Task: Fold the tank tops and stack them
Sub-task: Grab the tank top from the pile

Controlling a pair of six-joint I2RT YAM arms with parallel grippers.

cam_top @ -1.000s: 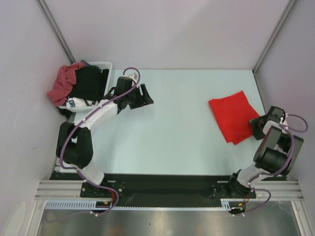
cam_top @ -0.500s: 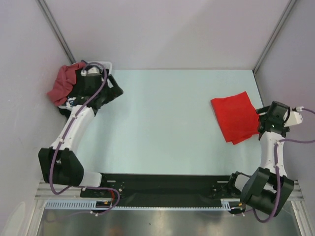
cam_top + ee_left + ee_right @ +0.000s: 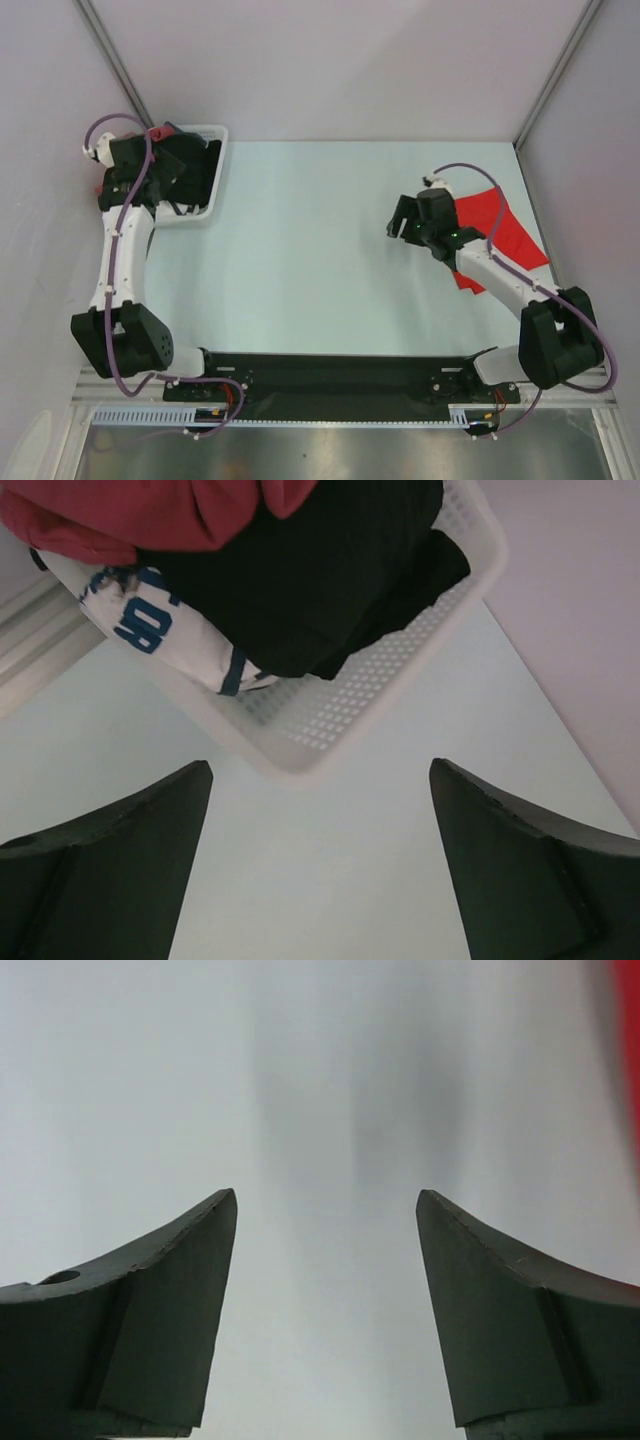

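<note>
Hovering left jaws: wide, empty, by white basket [image 3: 330, 720].
Right jaws: wide, empty, above desk [image 3: 330, 1080].
Bright red tank top [image 3: 515, 235]: on desk.
Maroon tank top [image 3: 150, 510]: in basket.

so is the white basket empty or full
Full: black garments, a white cloth with blue lettering and a maroon-red top are heaped in the white basket.

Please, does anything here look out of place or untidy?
Only the white basket: its clothes are heaped, and the white cloth with blue lettering hangs over the rim, beside the maroon-red tank top. The bright red tank top lies near the right edge of the table. Nothing looks damaged.
</note>
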